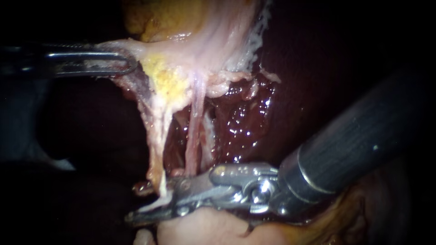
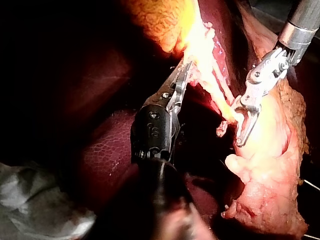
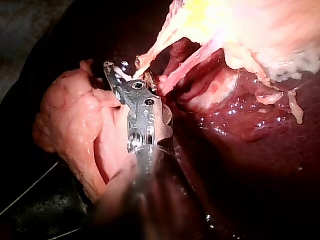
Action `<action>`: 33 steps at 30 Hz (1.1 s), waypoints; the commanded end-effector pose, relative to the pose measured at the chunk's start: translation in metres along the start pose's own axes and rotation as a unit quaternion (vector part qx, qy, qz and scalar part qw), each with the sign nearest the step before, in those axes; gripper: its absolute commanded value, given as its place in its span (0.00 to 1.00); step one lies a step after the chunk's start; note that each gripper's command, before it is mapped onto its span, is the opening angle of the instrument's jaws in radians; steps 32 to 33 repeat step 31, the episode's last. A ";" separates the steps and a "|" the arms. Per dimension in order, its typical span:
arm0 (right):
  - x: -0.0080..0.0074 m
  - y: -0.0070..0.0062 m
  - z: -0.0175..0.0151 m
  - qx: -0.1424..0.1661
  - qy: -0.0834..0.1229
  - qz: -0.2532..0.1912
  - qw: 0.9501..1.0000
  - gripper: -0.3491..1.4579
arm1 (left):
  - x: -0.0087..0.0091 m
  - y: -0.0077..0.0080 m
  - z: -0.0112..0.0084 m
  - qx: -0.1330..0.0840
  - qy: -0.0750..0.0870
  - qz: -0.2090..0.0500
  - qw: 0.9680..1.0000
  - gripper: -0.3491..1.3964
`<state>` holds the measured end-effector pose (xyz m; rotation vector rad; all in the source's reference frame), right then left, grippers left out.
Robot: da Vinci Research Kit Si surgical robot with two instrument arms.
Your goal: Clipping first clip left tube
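Hanging from the pale tissue (image 1: pixel 181 50), the left tube (image 1: pixel 154 149) lay between the parted jaws of my right instrument (image 1: pixel 151 205), not yet pinched. My left instrument (image 1: pixel 126 63) clenched that tissue, stretching it. Positioning seemed in hand; next, the jaws must sit squarely across the tube, then close.
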<state>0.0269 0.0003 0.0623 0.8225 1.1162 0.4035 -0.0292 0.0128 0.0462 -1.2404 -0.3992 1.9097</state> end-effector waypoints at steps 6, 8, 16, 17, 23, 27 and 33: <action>-0.0001 0.0000 -0.0002 -0.002 -0.007 0.003 1.000 0.17 | 0.0000 0.0000 0.0000 0.000 0.000 0.000 1.000 0.00; -0.0001 0.0000 -0.0003 -0.005 -0.012 0.012 1.000 0.11 | 0.0000 0.0000 0.0000 0.000 0.000 0.000 1.000 0.00; -0.0004 0.0000 -0.0007 -0.008 -0.020 0.032 0.999 0.00 | 0.0000 0.0000 0.0000 0.000 0.000 0.000 1.000 0.00; -0.0004 0.0000 -0.0008 -0.009 -0.023 0.032 0.999 0.00 | 0.0000 0.0000 0.0000 0.000 0.000 0.000 1.000 0.00; -0.0006 0.0001 -0.0009 -0.012 -0.030 0.031 0.999 0.00 | 0.0000 0.0000 0.0000 0.000 0.000 0.000 1.000 0.00; -0.0007 0.0001 -0.0009 -0.012 -0.030 0.031 0.999 0.00 | 0.0001 -0.0001 0.0001 0.000 0.000 0.000 1.000 0.00; -0.0008 0.0001 -0.0009 -0.012 -0.030 0.031 0.999 0.00 | 0.0001 -0.0001 0.0001 0.000 0.000 0.000 1.000 0.00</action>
